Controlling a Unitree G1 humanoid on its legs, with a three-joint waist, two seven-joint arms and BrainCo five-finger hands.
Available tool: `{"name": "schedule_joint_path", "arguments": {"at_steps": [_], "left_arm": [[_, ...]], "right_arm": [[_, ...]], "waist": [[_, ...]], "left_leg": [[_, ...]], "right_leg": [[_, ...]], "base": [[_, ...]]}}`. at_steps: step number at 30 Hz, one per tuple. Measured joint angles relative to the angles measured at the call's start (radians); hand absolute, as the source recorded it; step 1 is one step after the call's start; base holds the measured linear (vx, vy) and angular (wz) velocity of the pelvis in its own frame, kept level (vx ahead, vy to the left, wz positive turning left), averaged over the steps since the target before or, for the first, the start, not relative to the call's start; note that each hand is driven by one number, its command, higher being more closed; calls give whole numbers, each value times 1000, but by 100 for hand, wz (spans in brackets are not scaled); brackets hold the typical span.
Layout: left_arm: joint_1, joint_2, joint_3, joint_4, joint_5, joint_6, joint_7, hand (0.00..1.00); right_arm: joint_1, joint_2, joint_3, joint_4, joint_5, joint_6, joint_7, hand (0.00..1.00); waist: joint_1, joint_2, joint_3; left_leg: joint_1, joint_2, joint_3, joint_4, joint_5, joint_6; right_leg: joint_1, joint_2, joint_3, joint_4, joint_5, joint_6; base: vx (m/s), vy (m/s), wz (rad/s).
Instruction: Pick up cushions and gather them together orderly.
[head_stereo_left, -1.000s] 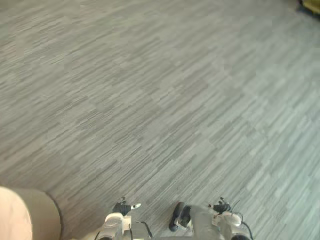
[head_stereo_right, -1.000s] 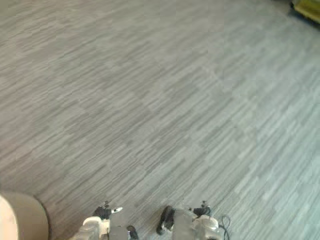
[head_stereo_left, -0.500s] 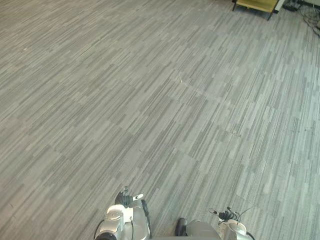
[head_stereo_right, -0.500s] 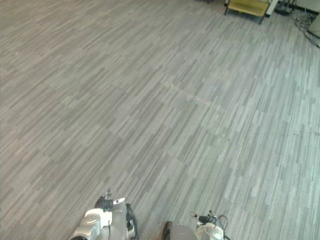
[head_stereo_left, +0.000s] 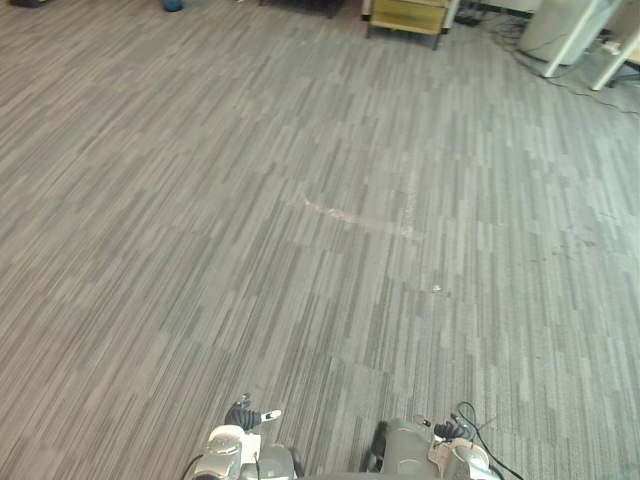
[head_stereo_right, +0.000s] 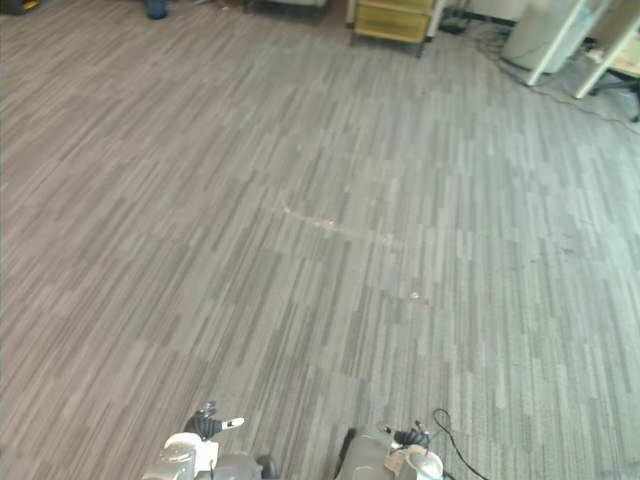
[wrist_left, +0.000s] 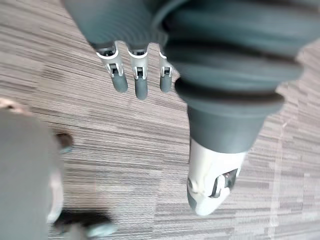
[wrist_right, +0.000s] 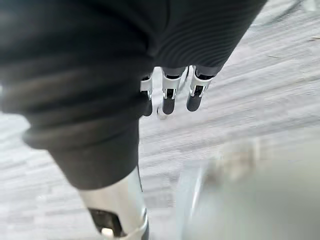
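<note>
Fingers of the left hand hang straight and slightly apart, holding nothing; those of the right hand hang the same, relaxed and empty. Below both lies grey striped carpet floor with a pale scuff. At its far edge stands a yellow cabinet, white furniture legs beside it

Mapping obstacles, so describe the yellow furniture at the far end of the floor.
The yellow furniture is a low boxy unit, wood-like, with a seam across its front and short dark legs. It stands on the grey striped floor, far ahead, its top cut off by the view's edge. Cables lie to its right.
</note>
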Motion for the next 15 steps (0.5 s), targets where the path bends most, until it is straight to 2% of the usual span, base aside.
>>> {"name": "schedule_joint_path", "arguments": {"at_steps": [1,2,3,4,5,6,7,9,10,12,14,15], "left_arm": [[1,3,-4,3,1,0,0,0],[-1,-18,-4,16,3,0,0,0],[-3,-26,-3,21,12,-1,-4,0],[-4,-29,-2,22,22,-1,-5,0],[-6,-37,0,22,31,-1,-4,0],[-7,-51,10,18,41,-1,-6,0],[-5,-60,12,6,41,-1,-7,0],[3,-78,35,-16,40,-2,-8,0],[8,-80,42,-48,39,-4,-8,0],[10,-81,49,-66,39,-5,-7,0],[8,-81,50,-72,38,-9,-6,0],[7,-81,50,-72,38,-9,-6,0]], "right_arm": [[15,-2,0,1,0,0,0,0],[32,-19,-2,13,0,1,1,0],[23,-23,-15,21,-1,0,0,0],[20,-23,-24,23,-2,1,1,0],[20,-17,-46,21,-5,0,1,0],[26,-15,-47,14,-17,1,1,0],[30,-6,-41,7,-20,1,0,0],[28,6,-40,-20,-21,-1,-6,0],[27,20,-38,-46,-18,-3,-7,0],[15,25,-37,-46,-16,-8,-7,0],[1,24,-42,-41,-16,-7,-8,0],[-7,25,-43,-39,-17,-7,-9,0]], "waist": [[-2,-10,-5],[-5,27,-2],[5,43,-8],[3,44,-9],[0,48,-7],[-7,58,0],[-4,62,4],[15,58,6],[20,47,7],[31,42,6],[54,49,1],[56,48,1]], "left_leg": [[24,-4,-9,-8,-2,-19],[46,23,-32,-6,-6,-50],[34,39,-54,33,31,-106],[26,43,-75,72,48,-122],[-1,58,-103,181,76,-131],[-99,97,-161,462,155,-139],[-166,124,-175,650,185,-149],[-275,162,-145,874,142,-111],[-353,163,-121,903,115,-85],[-433,162,-94,846,76,-63],[-481,138,-66,599,57,-60],[-488,99,-78,418,70,-57]], "right_leg": [[3,12,9,-50,98,-24],[21,35,6,-27,134,-86],[16,43,11,18,74,-98],[19,42,11,44,42,-99],[49,45,7,59,5,-102],[135,55,-7,29,-27,-98],[196,68,-8,-3,-39,-97],[302,87,2,-62,-56,-91],[370,85,14,-107,-75,-80],[428,85,37,-153,-81,-74],[484,71,77,-205,-80,-33],[513,49,89,-224,-95,-13]], "base": [[588,-178,32],[608,-189,3],[603,-199,-6],[566,-226,-10],[633,-258,17],[609,-219,19],[476,-135,12],[396,-45,-15],[387,-34,-15],[339,37,-31],[397,122,-55],[450,195,-36]]}}
